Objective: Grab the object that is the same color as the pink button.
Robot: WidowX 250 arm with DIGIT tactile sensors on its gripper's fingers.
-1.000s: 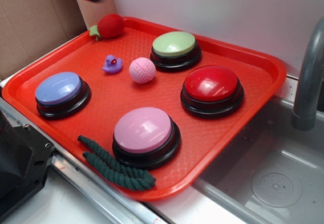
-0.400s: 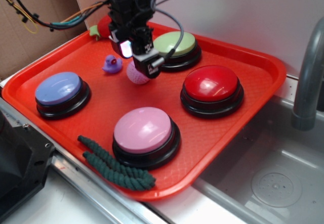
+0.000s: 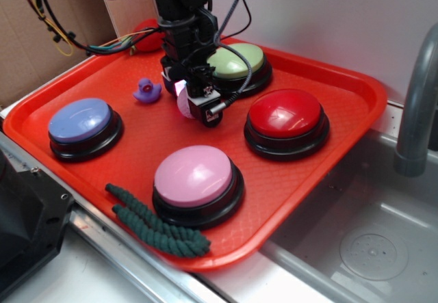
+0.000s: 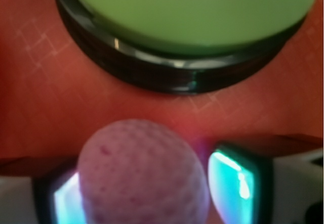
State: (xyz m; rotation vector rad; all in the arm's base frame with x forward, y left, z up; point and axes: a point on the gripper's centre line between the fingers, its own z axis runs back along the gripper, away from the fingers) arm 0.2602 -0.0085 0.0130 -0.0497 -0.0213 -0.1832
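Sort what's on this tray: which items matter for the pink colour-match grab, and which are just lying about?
In play:
pink ball, between the pincer fingers
pink button

Lying about:
red button
green button
lavender-blue button
purple duck
red plush strawberry
dark green ropes

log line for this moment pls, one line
phase: grasp approach | gripper: down on tray, fingers either side of pink ball, closure unclear | pink button: untouched | next: close, lift
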